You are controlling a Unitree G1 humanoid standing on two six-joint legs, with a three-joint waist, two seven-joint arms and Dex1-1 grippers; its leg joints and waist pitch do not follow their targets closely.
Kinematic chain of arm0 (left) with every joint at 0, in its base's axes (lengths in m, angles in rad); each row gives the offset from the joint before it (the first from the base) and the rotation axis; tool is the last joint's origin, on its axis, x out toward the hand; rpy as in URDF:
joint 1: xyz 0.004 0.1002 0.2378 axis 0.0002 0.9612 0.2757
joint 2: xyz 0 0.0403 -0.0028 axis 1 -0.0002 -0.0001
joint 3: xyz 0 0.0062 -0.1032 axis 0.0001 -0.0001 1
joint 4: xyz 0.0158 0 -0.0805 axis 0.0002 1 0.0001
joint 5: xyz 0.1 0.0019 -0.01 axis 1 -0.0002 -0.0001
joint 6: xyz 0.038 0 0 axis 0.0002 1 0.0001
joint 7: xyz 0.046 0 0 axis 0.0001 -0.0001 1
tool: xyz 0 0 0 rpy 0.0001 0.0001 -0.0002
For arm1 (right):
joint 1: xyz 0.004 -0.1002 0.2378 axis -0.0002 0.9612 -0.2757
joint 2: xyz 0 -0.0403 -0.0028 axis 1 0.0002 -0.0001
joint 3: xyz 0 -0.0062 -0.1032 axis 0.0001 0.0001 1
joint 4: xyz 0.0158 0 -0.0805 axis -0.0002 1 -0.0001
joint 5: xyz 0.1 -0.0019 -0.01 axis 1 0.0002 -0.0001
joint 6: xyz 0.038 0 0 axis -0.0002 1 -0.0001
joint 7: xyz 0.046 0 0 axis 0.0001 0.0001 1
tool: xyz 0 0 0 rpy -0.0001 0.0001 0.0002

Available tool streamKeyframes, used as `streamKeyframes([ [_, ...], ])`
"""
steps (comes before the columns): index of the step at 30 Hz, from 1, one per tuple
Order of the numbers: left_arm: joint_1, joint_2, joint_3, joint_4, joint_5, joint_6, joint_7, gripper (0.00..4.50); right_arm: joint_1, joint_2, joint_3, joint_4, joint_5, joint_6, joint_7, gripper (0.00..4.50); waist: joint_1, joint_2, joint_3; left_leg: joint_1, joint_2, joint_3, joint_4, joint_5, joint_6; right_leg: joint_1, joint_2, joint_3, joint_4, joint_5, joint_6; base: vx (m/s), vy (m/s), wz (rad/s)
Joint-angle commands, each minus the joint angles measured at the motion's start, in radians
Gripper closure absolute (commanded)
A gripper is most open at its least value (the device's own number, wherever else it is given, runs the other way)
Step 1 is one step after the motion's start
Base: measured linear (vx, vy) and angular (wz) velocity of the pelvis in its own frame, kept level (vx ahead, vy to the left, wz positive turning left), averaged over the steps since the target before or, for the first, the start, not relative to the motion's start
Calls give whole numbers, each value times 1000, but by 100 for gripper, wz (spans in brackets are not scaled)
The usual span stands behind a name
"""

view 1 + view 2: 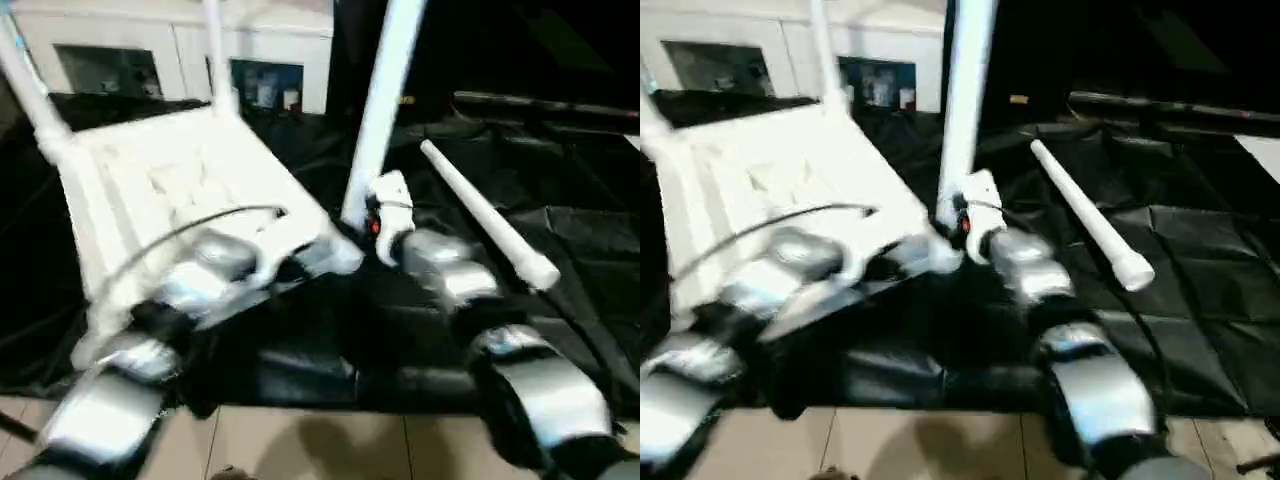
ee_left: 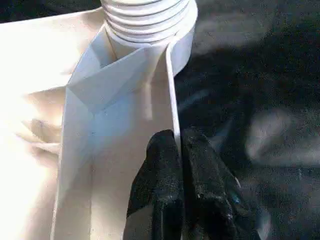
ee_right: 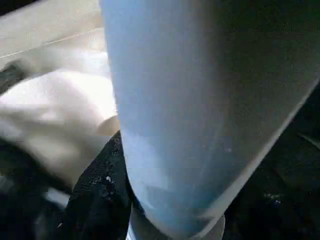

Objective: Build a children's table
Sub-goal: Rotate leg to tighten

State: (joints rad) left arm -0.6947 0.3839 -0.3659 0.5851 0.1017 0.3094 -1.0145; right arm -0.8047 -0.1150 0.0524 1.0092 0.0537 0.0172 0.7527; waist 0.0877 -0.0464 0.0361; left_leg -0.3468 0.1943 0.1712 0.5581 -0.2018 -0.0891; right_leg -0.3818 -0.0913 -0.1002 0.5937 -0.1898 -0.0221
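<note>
While the tabletop [image 1: 170, 190] lay upside down at the left of the left eye view, ribs up on the black sheet [image 1: 560, 240], the step in hand looked like screwing in the third leg. Two legs already rose from its far corners, one at the upper left [image 1: 25, 85], one at top centre [image 1: 213, 50]. The near leg [image 1: 385, 90] stood almost upright at centre, long axis running up out of the frame, foot at the near right corner. The right gripper [image 1: 372, 222] sat at its base. A spare leg [image 1: 485, 215] lay loose to the right, pointing from upper left to lower right, thick end nearest the camera.

Over in the left wrist view, the left gripper [image 2: 180, 150] was clenched on the thin side wall [image 2: 172, 90] of the top, just below the threaded collar [image 2: 147, 20] seated in the corner socket.

Then the right wrist view: the leg's shaft loomed close, one black finger [image 3: 97, 195] pressed against it, the gripper closed.

Next, I'd judge, it needed turning until tight, with the top held steady, then the spare.
</note>
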Motion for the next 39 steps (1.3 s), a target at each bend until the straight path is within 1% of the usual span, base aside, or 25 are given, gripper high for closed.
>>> streamKeyframes([
  [1, -2, 5, -31, -97, -51, -78, -139, 450, 91, -36, 61, 103, -61, 75, 41, 260, -1, 20, -41, 6, 54, -6, -70, -171, 29, 26, -75, 67, -70, -202, -205, 96, -18, 3],
  [2, 14, 23, -29, -126, -72, -88, -178, 450, 102, -51, 66, 89, -55, 76, 92, 260, -1, 18, -49, 0, 54, -6, -67, -128, 36, 39, -72, 64, -50, -90, -232, 96, -18, 3],
  [3, 19, 28, -29, -134, -79, -89, -189, 450, 105, -55, 68, 85, -54, 76, 108, 260, -1, 18, -49, 0, 54, -6, -67, -128, 36, 39, -72, 64, -50, -90, -232, 83, -4, -2],
  [4, 25, 35, -29, -146, -87, -91, -204, 450, 109, -62, 70, 79, -51, 76, 129, 260, -1, 21, -52, 3, 51, -1, -60, -77, 44, 39, -63, 62, -35, 38, -260, 0, 0, 0],
  [5, 46, 73, -37, -189, -109, -82, -272, 450, 125, -89, 85, 54, -42, 87, 221, 260, -2, 21, -53, 4, 49, 1, -57, -63, 48, 40, -60, 61, -33, 69, -267, 74, 4, 1],
  [6, 46, 73, -37, -189, -109, -82, -272, 450, 125, -89, 85, 54, -42, 87, 221, 260, 1, 20, -57, 7, 49, 4, -50, -28, 64, 43, -59, 60, -25, 139, -283, 77, 9, 4],
  [8, 58, 102, -45, -213, -122, -76, -328, 450, 132, -113, 99, 46, -44, 94, 283, 260, 4, 21, -56, 8, 47, 6, -47, -11, 83, 43, -56, 59, -22, 183, -295, 88, 9, 6],
  [9, 59, 107, -47, -215, -123, -74, -338, 450, 132, -118, 103, 48, -47, 93, 293, 260, 5, 22, -56, 9, 48, 6, -47, -14, 83, 43, -57, 58, -21, 180, -297, 0, 0, 0],
  [10, 63, 114, -48, -223, -124, -72, -347, 450, 136, -126, 109, 42, -51, 93, 305, 260, 4, 21, -55, 7, 49, 6, -48, -28, 82, 44, -58, 58, -23, 159, -296, 0, 0, 0],
  [13, 67, 122, -46, -230, -123, -75, -355, 450, 144, -135, 115, 28, -57, 95, 326, 260, 6, 20, -50, 8, 53, 3, -56, -105, 46, 46, -63, 60, -33, 32, -271, 0, 0, 0],
  [14, 66, 123, -46, -228, -120, -79, -358, 450, 147, -137, 116, 23, -61, 94, 331, 260, 8, 23, -48, 10, 54, 3, -60, -138, 29, 44, -64, 61, -39, -25, -259, 0, 0, 0],
  [18, 58, 122, -48, -214, -114, -90, -342, 450, 158, -139, 125, -3, -58, 100, 346, 260, 8, 21, -42, 13, 54, 1, -67, -225, -6, 38, -66, 67, -54, -167, -225, 0, 0, 0],
  [21, 58, 122, -48, -217, -114, -82, -339, 450, 166, -132, 120, -17, -50, 103, 322, 260, 9, 19, -41, 14, 52, 0, -67, -235, -9, 36, -66, 69, -57, -198, -212, 0, 0, 0],
  [24, 52, 114, -43, -206, -106, -71, -319, 450, 157, -105, 66, -9, -12, 133, 244, 260, 9, 18, -42, 12, 52, -1, -69, -217, -8, 38, -64, 68, -56, -195, -205, 0, 0, 0],
  [26, 26, 84, -32, -149, -69, -38, -228, 450, 146, -76, 23, 12, -1, 156, 102, 260, 7, 19, -41, 11, 51, -3, -71, -213, -13, 37, -64, 69, -55, -197, -204, 0, 0, 0],
  [27, 22, 79, -30, -141, -64, -36, -214, 450, 145, -72, 20, 15, -1, 158, 84, 260, 4, 19, -37, 14, 50, -3, -73, -241, -22, 32, -64, 69, -62, -242, -195, 0, 0, 0],
  [28, -13, 39, -17, -67, -29, -17, -97, 450, 142, -42, -9, 37, -2, 172, -68, 260, 4, 17, -38, 14, 49, -4, -72, -255, -25, 34, -65, 69, -63, -269, -189, 0, 0, 0],
  [29, -32, 15, -7, -32, -19, -5, -40, 450, 141, -26, -21, 49, 1, 188, -135, 260, 2, 19, -32, 23, 48, -3, -75, -284, -42, 22, -65, 71, -73, -335, -172, 0, 0, 0],
  [30, -60, -27, 6, 17, -9, 15, 42, 450, 141, 3, -39, 66, 4, 204, -244, 260, 1, 19, -28, 29, 47, -6, -75, -330, -56, 19, -68, 69, -81, -426, -154, 0, 0, 0],
  [32, -81, -61, 16, 48, -6, 38, 97, 450, 139, 24, -42, 79, -1, 206, -312, 260, 0, 17, -31, 29, 46, -12, -76, -353, -62, 20, -72, 67, -89, -495, -121, 0, 0, 0],
  [33, -102, -103, 26, 79, -5, 62, 156, 450, 136, 47, -39, 94, -8, 198, -387, 260, 0, 17, -31, 28, 46, -13, -77, -354, -60, 19, -73, 67, -92, -504, -112, 0, 0, 0],
  [34, -106, -113, 28, 86, -5, 66, 169, 450, 134, 54, -39, 97, -9, 193, -406, 260, -1, 17, -31, 28, 45, -14, -76, -360, -59, 16, -72, 67, -95, -511, -104, 0, 0, 0],
  [36, -125, -160, 34, 117, -1, 74, 223, 450, 123, 87, -44, 108, -9, 170, -483, 260, -2, 19, -30, 24, 42, -17, -76, -373, -51, 16, -73, 63, -101, -544, -85, 0, 0, 0],
  [38, -144, -201, 32, 161, 19, 69, 292, 450, 113, 124, -56, 115, -3, 172, -533, 260, -4, 17, -31, 26, 41, -16, -76, -384, -43, 10, -71, 65, -105, -554, -75, 0, 0, 0],
  [39, -164, -233, 36, 212, 36, 56, 356, 450, 107, 151, -57, 118, -6, 175, -558, 260, -1, 16, -31, 29, 41, -16, -76, -387, -43, 8, -69, 65, -107, -547, -71, 0, 0, 0],
])
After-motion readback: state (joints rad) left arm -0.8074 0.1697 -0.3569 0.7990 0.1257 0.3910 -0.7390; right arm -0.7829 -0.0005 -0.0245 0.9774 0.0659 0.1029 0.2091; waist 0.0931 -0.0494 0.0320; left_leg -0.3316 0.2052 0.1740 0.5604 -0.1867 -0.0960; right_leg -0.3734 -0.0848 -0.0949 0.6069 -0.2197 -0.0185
